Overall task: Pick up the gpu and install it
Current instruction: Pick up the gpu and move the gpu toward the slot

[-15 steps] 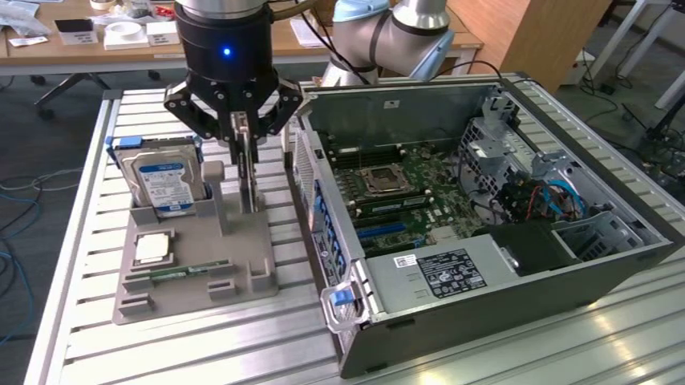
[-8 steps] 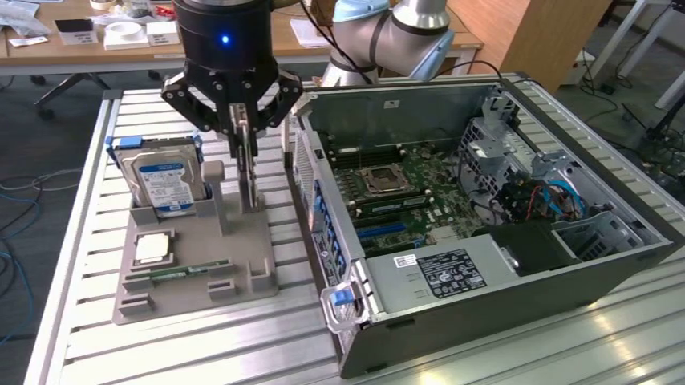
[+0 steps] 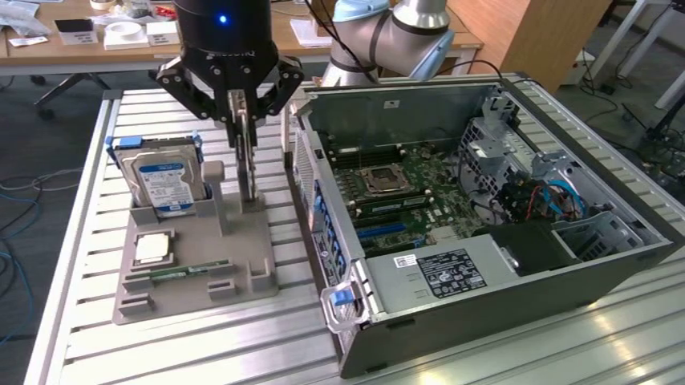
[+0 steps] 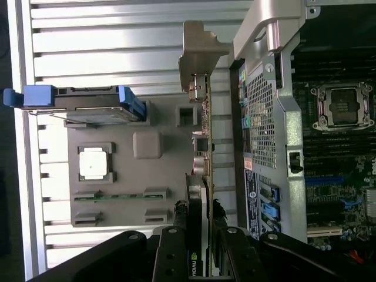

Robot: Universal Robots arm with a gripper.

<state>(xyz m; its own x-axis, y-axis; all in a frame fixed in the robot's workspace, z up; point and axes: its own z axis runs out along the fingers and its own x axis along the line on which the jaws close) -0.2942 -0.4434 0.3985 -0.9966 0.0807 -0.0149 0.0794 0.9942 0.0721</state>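
Right now the gripper [image 3: 246,120] is clamped on the gpu [image 3: 249,164], one finger on each flat face. The wrist view shows the pads pressing the fan side and the bare board side near one end of the card. The card stands on edge, upright, and its lower edge reaches down to a slot of the grey holder tray [image 3: 192,281]. Whether it has left the slot, I cannot tell. Its silver bracket [image 4: 197,53] sticks out at the end far from the fingers.

On the same tray, towards the exterior view's left, stand the hard drive [image 3: 160,180], a processor chip [image 3: 153,247] and a RAM stick [image 3: 188,270], all apart from the card. The open computer case [image 3: 428,321] lies just beside the tray on the exterior view's right, with its motherboard [image 3: 418,184] facing up.

The step in hand looks like the lift out of the holder. Done well, I judge, it means pulling straight along the slot with the card kept upright: any tilt could bind the edge or drag the tray, and the grip sits off-centre, so the bracket end may sag
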